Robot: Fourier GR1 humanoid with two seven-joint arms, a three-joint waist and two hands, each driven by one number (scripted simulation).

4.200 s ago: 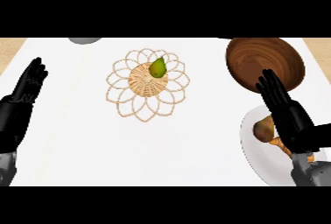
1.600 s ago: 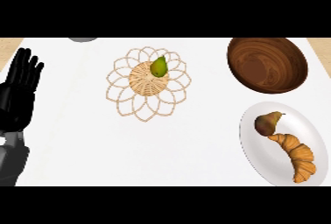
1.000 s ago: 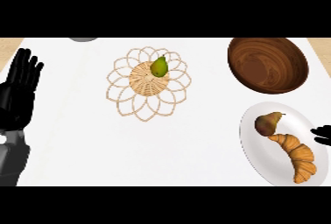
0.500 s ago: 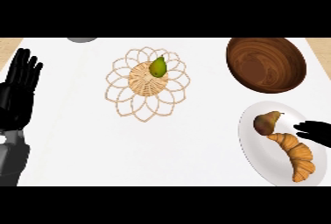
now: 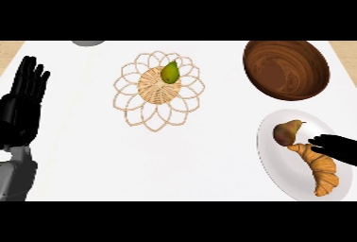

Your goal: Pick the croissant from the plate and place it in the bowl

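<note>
The croissant (image 5: 319,169) lies on the white plate (image 5: 273,156), beside a brownish pear (image 5: 286,133). The right hand (image 5: 337,147) reaches in over the plate's right side with fingers out straight, holding nothing. It should come down on the croissant's middle and keep off the pear (they sit very close). The plate is near the worktop's (image 5: 209,160) right edge. The way up to the wooden bowl (image 5: 286,69) looks open. The left hand (image 5: 22,106) rests open at the left.

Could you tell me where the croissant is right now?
In the head view the croissant lies on the white plate at the lower right, just below a brownish pear, with the right hand reaching in over its upper end.
</note>
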